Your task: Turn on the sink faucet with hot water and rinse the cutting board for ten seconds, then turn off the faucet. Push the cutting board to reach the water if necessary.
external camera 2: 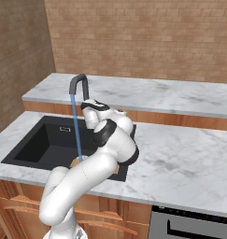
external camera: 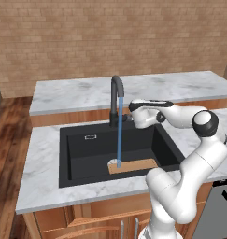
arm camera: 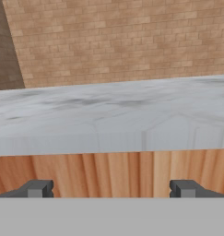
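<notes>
Two base cameras sit behind the arm, left and right, both looking forward and down at the same black sink [external camera: 82,154] and marble bench [external camera: 45,182] from middle distance. The hand camera faces level and close at the raised back bench [arm camera: 109,120] and brick wall [arm camera: 118,41].

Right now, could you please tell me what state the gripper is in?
Gripper: open, fingertips wide apart, holding nothing.

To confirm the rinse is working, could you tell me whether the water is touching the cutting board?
Touching. In the left base view the water falls straight from the sink faucet and ends on the left end of the cutting board.
</notes>
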